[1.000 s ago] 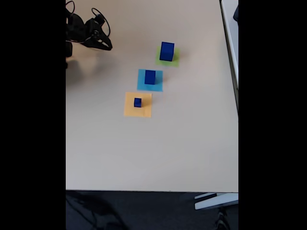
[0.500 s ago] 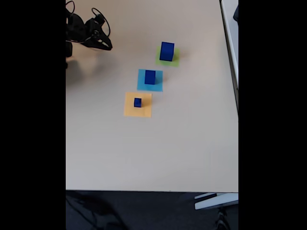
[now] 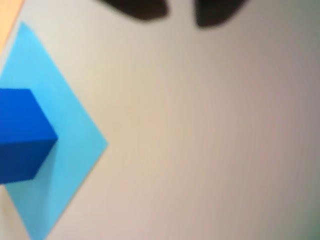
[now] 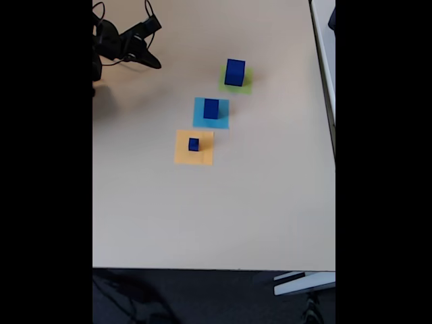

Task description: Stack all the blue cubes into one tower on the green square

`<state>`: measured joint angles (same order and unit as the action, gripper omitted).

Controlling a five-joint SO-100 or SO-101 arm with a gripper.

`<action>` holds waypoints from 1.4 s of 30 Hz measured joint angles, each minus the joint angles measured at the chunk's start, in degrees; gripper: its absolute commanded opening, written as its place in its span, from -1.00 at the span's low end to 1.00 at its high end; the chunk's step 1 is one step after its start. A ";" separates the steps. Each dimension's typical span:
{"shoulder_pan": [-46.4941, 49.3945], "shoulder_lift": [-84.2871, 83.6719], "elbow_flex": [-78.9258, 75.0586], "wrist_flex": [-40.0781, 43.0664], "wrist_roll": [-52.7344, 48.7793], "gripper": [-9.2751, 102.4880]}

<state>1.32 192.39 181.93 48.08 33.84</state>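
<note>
In the wrist view we see a blurred, matte beige bench with a flat light-blue paper square lying as a diamond at the left edge of the picture. On it stands a solid dark blue cube, sharp-edged and smooth, cut off by the picture's left border. A sliver of orange paper shows in the top left corner. Two dark, soft-edged shapes hang at the top edge, a pale gap between them; they are the tips of the gripper's fingers.

In the fixed view we find the black arm near the bench's far left corner. Compared with the earlier frames, its jaws have spread: one finger now points up toward the far edge, the other lies lower, toward the cubes, and nothing sits between them. The wrist has lifted a little as well. The cubes have not moved.

The largest dark blue cube stands on the thin yellow-green square, nearest the far edge. The middle cube is the one on the light-blue square, and the smallest dark blue cube rests on the flat orange square, closest to the bench's centre. The three lie in a diagonal row, each apart from the next. The arm is well apart from all of them.
</note>
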 measured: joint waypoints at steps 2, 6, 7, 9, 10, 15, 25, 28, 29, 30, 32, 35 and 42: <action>0.79 0.00 0.00 -1.49 3.25 -0.83; 2.46 0.00 0.00 -4.39 11.16 -0.83; 2.81 0.00 0.00 -4.92 13.36 -0.83; 3.52 0.00 0.00 -5.36 18.46 -0.83; 3.87 0.00 0.00 -5.45 21.01 -0.83; 7.73 0.00 0.00 -6.33 28.65 -0.83; 12.48 -2.20 0.00 -12.48 35.60 -0.82; 13.10 -5.98 0.00 -16.08 36.12 -0.83; 13.18 -7.12 -0.18 -16.79 36.12 -0.83; 13.18 -8.17 -0.62 -17.40 36.30 -0.83; 13.18 -11.51 -1.58 -18.98 36.47 -0.83; 13.18 -17.58 -2.72 -21.09 36.47 -0.83; 14.41 -31.46 -10.37 -23.91 36.47 -0.83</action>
<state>15.73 160.93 171.56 24.17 70.31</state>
